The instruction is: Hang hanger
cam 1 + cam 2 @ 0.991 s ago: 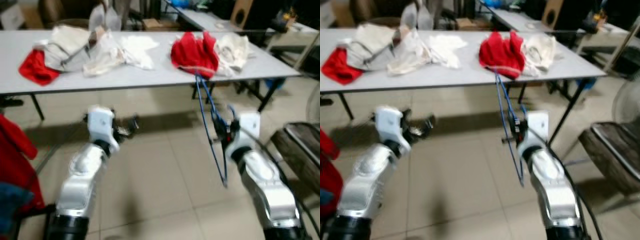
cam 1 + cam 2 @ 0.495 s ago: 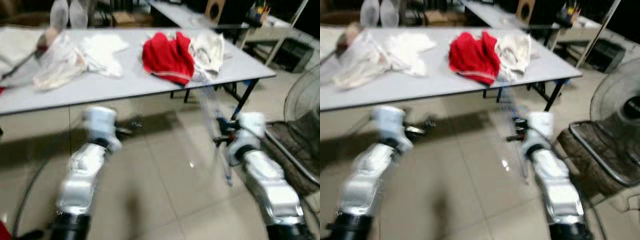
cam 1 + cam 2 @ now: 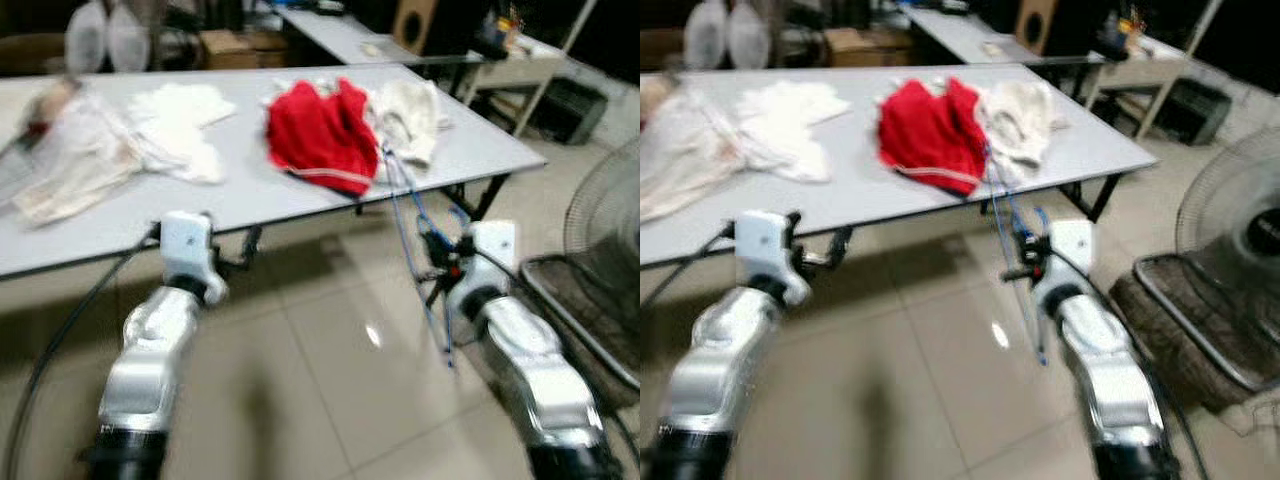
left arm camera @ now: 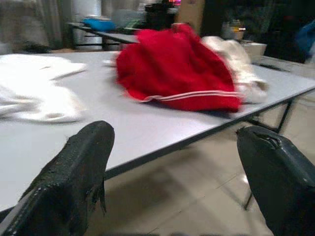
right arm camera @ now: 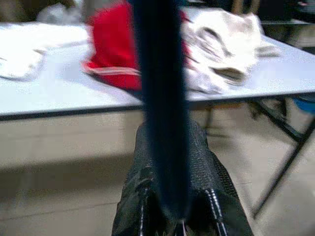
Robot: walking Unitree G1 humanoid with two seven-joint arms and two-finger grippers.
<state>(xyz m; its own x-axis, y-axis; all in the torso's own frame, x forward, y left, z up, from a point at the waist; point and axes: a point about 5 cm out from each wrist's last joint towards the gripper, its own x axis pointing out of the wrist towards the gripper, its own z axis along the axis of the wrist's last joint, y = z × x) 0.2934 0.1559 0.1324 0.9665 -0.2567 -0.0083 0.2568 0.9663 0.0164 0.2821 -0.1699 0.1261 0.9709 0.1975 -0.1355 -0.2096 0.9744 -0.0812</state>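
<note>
Both arms were cased in rounded silver shells, glossy under the room light, each ending in a boxy white wrist block above a black collar. A black cable trailed beside the left arm. The left gripper's (image 4: pixel 172 182) fingers (image 4: pixel 74 182) were thick, matte black and roughly textured; the right gripper's (image 5: pixel 170 216) showed a fine mesh pattern.

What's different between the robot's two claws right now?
The right gripper is shut on a blue hanger; the left gripper is open and holds nothing. The right one is before the red garment; the left one is further left along the table. Both hover over the floor near the table's edge.
</note>
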